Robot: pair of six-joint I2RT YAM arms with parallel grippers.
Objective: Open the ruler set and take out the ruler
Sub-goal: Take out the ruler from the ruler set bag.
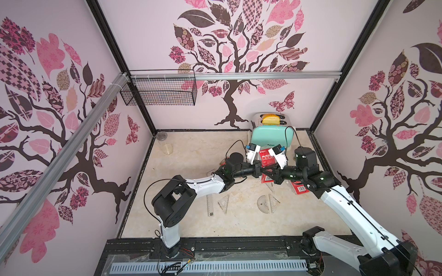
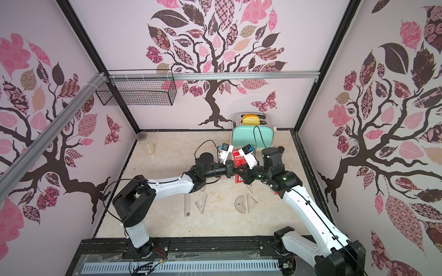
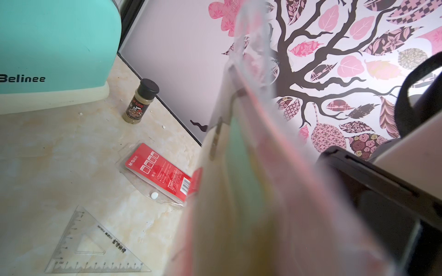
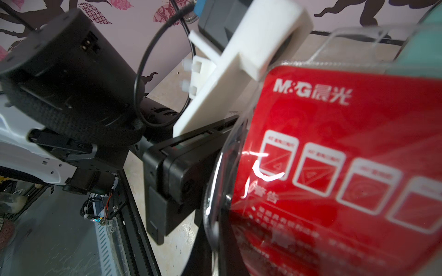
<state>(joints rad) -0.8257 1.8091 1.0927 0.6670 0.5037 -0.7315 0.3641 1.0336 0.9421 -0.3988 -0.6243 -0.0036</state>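
Note:
The ruler set [image 1: 266,159], a clear pouch with a red card inside, is held upright above the table between both arms. In the right wrist view its red face [image 4: 334,155] fills most of the right half of the frame. My right gripper [image 1: 269,174] is shut on its lower part. My left gripper [image 1: 260,170] is shut on the pouch's clear edge, and its black fingers [image 4: 172,181] show against that edge. In the left wrist view the pouch [image 3: 251,191] is a close blur hiding the jaws. I cannot tell what else the pouch holds. A clear straight ruler [image 1: 210,205] lies loose on the table.
Another red ruler set [image 3: 157,172] lies flat on the table [image 1: 186,153], right of the arms [image 1: 299,188]. Loose set squares [image 1: 223,203] [image 1: 273,203] and a protractor [image 1: 263,204] lie in front. A teal toaster [image 1: 272,136], spice bottle [image 3: 141,105] and clear cup [image 1: 165,143] stand behind.

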